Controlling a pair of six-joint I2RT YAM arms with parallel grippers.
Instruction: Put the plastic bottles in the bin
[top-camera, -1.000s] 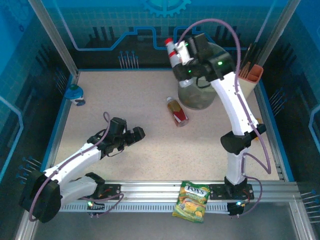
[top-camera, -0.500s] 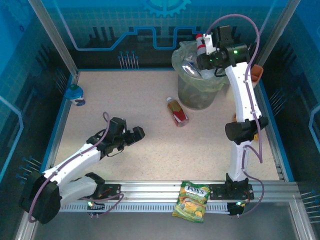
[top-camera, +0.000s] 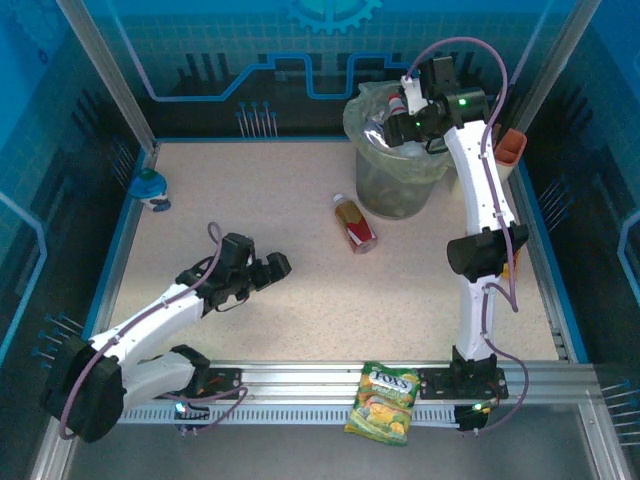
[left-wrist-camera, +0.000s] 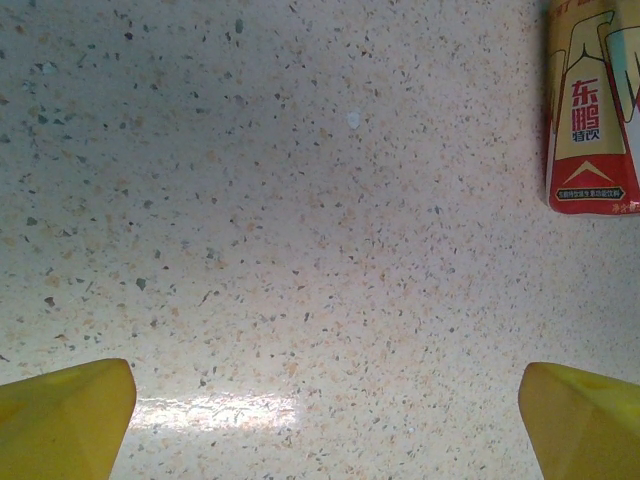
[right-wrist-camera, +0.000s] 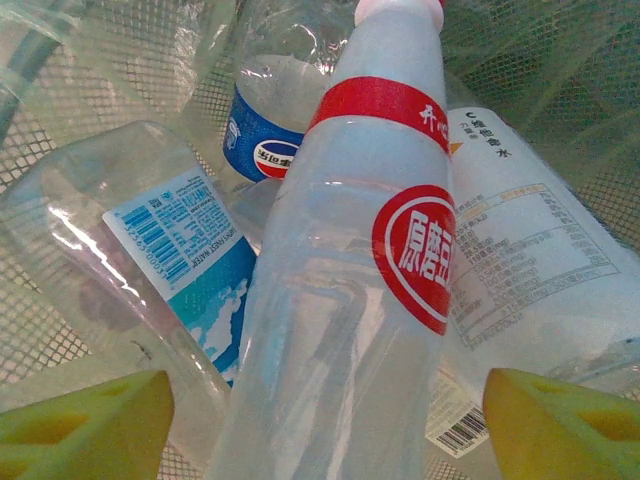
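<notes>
**Red-labelled bottle at bin mouth**

Right gripper (right-wrist-camera: 330, 425): fingers spread, tips clear of the clear red-labelled plastic bottle (right-wrist-camera: 350, 280) between them, at the mouth of the round grey green-lined bin (top-camera: 388, 195) by the desk's far edge.
Left gripper (left-wrist-camera: 325, 420): fingers apart, empty; red-yellow labelled bottle (left-wrist-camera: 590, 110) lies ahead, mid-desk.

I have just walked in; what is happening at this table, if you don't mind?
The robot is clearing plastic bottles into the bin. The right gripper hangs over the bin, fingers spread wide around a red-banded bottle without touching it. Other bottles lie in the bag below. The left gripper hovers open over the table. A red and yellow bottle lies near the bin, and a blue-capped one sits by the left edge.
</notes>
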